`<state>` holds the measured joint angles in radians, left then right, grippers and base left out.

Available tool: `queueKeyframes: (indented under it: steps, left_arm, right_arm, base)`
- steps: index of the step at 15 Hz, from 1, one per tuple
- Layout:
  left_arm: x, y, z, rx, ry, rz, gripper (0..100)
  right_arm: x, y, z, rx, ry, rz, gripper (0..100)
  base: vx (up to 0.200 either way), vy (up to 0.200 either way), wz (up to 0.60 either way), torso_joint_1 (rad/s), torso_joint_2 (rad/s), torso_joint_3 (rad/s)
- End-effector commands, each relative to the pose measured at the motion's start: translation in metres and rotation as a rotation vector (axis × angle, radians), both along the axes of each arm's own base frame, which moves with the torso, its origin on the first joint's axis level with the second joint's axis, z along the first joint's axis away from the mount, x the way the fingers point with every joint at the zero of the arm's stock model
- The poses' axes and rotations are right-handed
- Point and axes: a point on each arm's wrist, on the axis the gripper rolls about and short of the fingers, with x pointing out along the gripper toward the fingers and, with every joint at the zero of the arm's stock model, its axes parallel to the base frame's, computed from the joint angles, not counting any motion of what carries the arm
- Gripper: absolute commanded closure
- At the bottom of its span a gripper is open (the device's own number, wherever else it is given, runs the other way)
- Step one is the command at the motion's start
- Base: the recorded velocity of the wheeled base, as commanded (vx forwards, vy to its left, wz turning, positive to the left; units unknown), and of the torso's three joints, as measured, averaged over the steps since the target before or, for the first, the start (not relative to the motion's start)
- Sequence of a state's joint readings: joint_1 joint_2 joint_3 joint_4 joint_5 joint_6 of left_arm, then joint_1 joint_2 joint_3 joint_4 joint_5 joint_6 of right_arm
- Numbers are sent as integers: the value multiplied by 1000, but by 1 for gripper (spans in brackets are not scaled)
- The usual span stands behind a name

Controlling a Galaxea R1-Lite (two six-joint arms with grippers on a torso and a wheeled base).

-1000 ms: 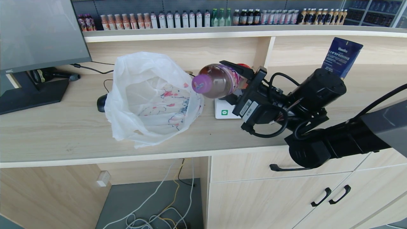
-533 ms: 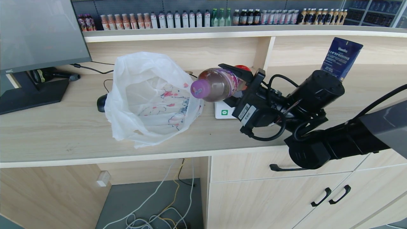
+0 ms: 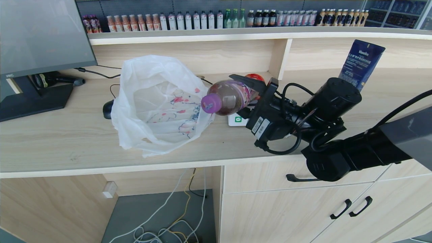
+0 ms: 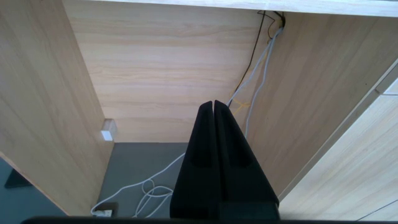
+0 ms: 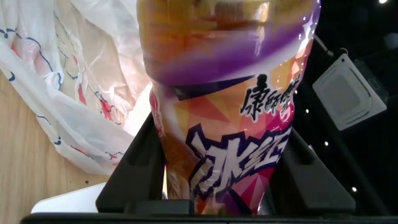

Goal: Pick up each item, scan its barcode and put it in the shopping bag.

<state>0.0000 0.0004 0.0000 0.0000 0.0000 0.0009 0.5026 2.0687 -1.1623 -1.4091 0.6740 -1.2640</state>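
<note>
Here the right hand (image 3: 241, 96) is clamped on a clear plastic bottle (image 3: 226, 96), one black finger on each side of its round body. The bottle lies nearly level; it holds a brownish drink, wears a glossy wrap of purple, pink and orange, and ends in a smooth purple cap (image 3: 210, 103) that points away from the hand. In the right wrist view the wrap (image 5: 230, 124) shines between the two flat black fingers.

Just ahead of the cap stands the shopping bag (image 3: 158, 101) — thin, crinkled, milky-white film with faint red and blue print, its mouth gaping wide. The cap reaches the bag's rim on the hand's side. Below the hand a small white box (image 3: 236, 120) sits on the worktop (image 3: 67, 141), pale wood-grain laminate with a straight front edge. Beyond the bag from the hand lie a dark rounded mouse (image 3: 107, 109) and a grey monitor (image 3: 40, 33) on a black foot.

Behind the hand a blue tube (image 3: 361, 62) stands upright, and a long shelf (image 3: 236, 32) runs along the back, with rows of drink bottles beyond it. Under the hand are cupboard doors (image 3: 287, 209) with curved black handles.

The left hand (image 4: 214, 118) is in front of the open bay under the worktop, fingers pressed together — pale cables (image 4: 261, 56) run down the wooden wall beyond it.
</note>
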Motion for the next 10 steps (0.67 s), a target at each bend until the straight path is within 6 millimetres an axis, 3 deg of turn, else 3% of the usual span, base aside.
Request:
queueKeyframes:
  steps: [1, 10]
  left_arm:
    - [0, 0, 0, 1, 0, 0, 100]
    - [0, 0, 0, 1, 0, 0, 100]
  right_arm:
    - [1, 1, -3, -5, 4, 0, 100]
    - [2, 0, -4, -8, 2, -3, 100]
  base:
    - [0, 0, 0, 0, 0, 0]
    - [0, 0, 0, 0, 0, 0]
